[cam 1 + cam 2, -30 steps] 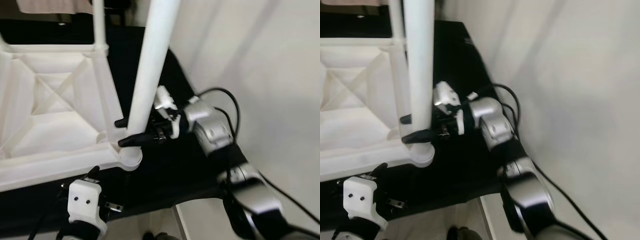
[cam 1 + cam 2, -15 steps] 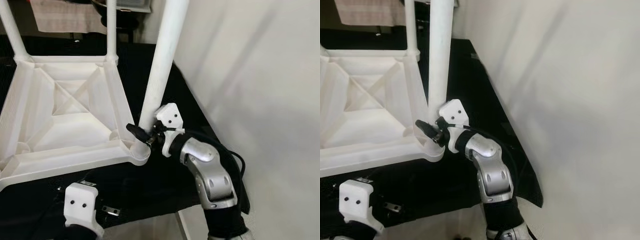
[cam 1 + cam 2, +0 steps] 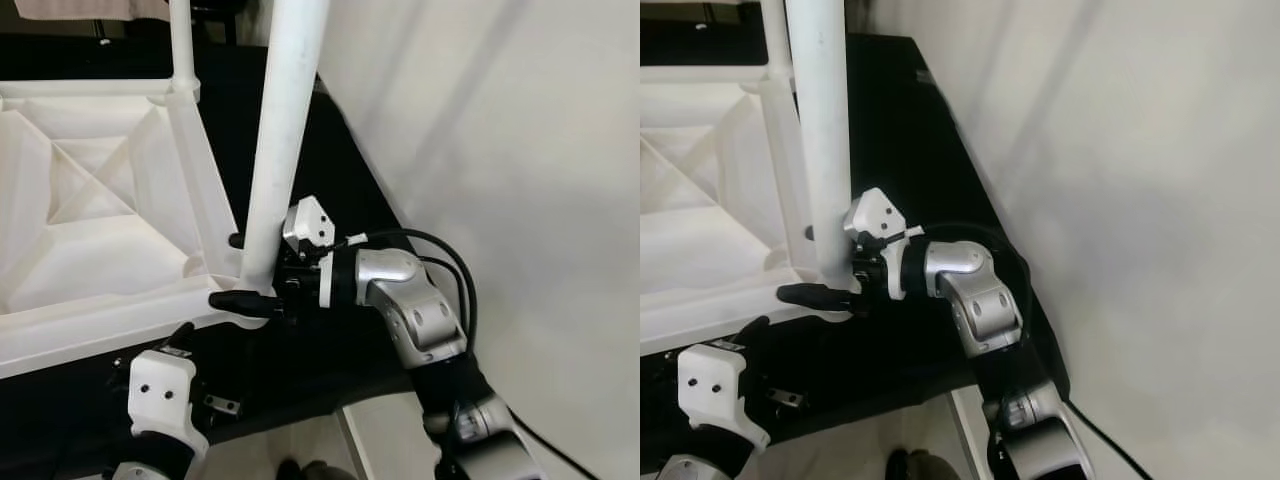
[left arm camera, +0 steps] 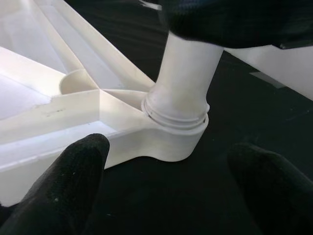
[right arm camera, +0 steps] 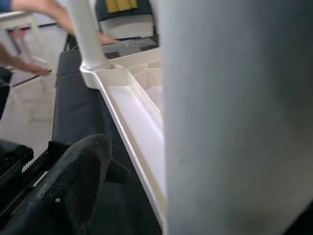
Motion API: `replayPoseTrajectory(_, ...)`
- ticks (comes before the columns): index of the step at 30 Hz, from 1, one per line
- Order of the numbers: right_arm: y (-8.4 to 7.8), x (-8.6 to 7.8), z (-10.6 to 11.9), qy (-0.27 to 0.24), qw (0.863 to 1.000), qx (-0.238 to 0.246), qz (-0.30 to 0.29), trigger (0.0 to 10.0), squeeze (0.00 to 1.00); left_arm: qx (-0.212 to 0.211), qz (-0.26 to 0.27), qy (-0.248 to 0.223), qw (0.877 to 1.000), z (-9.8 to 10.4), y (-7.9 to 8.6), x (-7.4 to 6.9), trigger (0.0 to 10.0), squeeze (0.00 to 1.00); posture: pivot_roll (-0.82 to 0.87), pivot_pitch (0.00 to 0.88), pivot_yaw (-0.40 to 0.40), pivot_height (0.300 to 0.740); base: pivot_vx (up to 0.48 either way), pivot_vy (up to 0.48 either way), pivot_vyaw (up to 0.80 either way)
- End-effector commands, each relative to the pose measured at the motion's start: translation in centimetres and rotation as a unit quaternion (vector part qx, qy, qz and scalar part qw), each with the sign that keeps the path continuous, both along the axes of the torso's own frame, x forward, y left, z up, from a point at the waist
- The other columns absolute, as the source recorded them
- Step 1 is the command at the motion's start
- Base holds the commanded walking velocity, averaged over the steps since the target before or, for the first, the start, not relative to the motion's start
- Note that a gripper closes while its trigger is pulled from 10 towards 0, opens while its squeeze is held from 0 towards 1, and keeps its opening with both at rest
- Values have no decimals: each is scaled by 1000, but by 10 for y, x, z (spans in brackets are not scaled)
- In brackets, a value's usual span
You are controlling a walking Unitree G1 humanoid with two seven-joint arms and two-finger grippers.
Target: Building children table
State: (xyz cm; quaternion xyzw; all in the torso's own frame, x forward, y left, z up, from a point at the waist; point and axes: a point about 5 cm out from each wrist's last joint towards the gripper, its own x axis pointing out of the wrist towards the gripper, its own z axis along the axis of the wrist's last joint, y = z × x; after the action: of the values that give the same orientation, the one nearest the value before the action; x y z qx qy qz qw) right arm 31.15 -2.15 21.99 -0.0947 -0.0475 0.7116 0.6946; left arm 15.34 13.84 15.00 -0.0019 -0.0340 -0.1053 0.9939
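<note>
1. The white plastic table (image 3: 90, 240) is lying upside down on a black cloth (image 3: 330, 160), with its legs sticking up.
2. The near corner leg (image 3: 285, 130) is being straddled low down by the open right gripper (image 3: 243, 270), just above the round socket (image 4: 173, 129) it's sitting in; one black finger is showing on each side of the leg, but it's not closed around it.
3. The left gripper (image 4: 166, 181) is being held a bit below that same corner, close to the socket but apart from it, with its fingers (image 4: 68, 181) spread wide and nothing between them.
4. Another leg (image 3: 183, 45) is standing at the far corner.
5. A plain white wall (image 3: 500, 150) is running along the robot's right side, right up against the cloth.
6. A person's arm (image 5: 44, 10) is being seen past the table in the right wrist view.
7. No readable writing or labels can be made out.
</note>
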Motion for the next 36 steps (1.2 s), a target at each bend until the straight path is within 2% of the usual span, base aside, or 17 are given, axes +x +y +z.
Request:
replayPoseTrajectory(1,4,1,1,-21,995,-30,92,10000,0,-1,-5,16,1000,-5,-3,-3,10000,0,53,166,-205,740,0,0,0)
replayPoseTrajectory(6,12,9,12,-23,993,-30,108,10000,0,-1,-6,18,1000,-6,-3,-4,10000,0,60,163,-206,740,0,0,0)
replayPoseTrajectory(7,14,10,15,-21,993,-23,112,8157,0,-1,-6,18,1000,-6,-4,-4,10000,0,63,161,-206,740,0,0,0)
replayPoseTrajectory(8,15,10,17,-16,992,-19,121,275,0,-1,-6,19,1000,-6,-4,-4,10000,0,63,161,-206,740,0,0,0)
replayPoseTrajectory(11,12,6,15,-12,986,-31,165,0,0,-1,-6,19,1000,-6,-5,-4,10000,0,65,160,-209,740,0,0,0)
replayPoseTrajectory(16,3,6,10,-4,982,-38,184,0,0,-2,-6,19,1000,-6,-5,-5,10000,0,63,157,-209,740,0,0,0)
replayPoseTrajectory(18,-3,6,7,0,982,-41,183,0,0,-2,-7,19,1000,-7,-6,-5,10000,0,57,155,-206,740,0,0,0)
replayPoseTrajectory(21,-28,9,-1,10,989,-35,145,0,0,-4,-8,19,1000,-7,-6,-5,10000,0,45,155,-206,740,0,0,0)
replayPoseTrajectory(23,-37,9,-10,21,997,-19,69,0,0,-4,-8,19,1000,-6,-5,-5,10000,0,35,159,-212,740,0,0,0)
replayPoseTrajectory(25,-39,9,-13,27,999,-14,42,0,0,-4,-9,19,1000,-6,-5,-5,10000,0,35,159,-212,740,0,0,0)
replayPoseTrajectory(27,-26,8,-36,101,985,4,-142,0,0,-3,-8,19,1000,-6,-3,-6,10000,0,14,164,-218,740,0,0,0)
replayPoseTrajectory(28,-27,-2,-58,108,958,-33,-264,0,0,-3,-8,19,1000,-6,-2,-6,10000,0,12,166,-214,740,0,0,0)
replayPoseTrajectory(30,-27,-2,-58,108,958,-33,-264,0,0,-3,-8,19,1000,-6,-2,-6,10000,0,12,166,-214,740,0,0,0)
replayPoseTrajectory(31,-28,-20,-69,66,943,-63,-321,0,0,-2,-9,18,1000,-6,-1,-5,10000,0,6,175,-201,740,0,0,0)
replayPoseTrajectory(33,-28,-26,-65,51,935,-60,-345,0,0,-1,-9,18,1000,-6,0,-4,10000,0,-6,164,-194,740,0,0,0)
replayPoseTrajectory(35,-27,-30,-67,42,933,-66,-351,0,0,-1,-9,19,1000,-6,1,-2,10000,0,-9,148,-193,740,0,0,0)
replayPoseTrajectory(36,-20,-32,-69,50,943,-73,-321,0,0,-3,-12,19,1000,-7,2,0,10000,0,-1,159,-198,740,0,0,0)
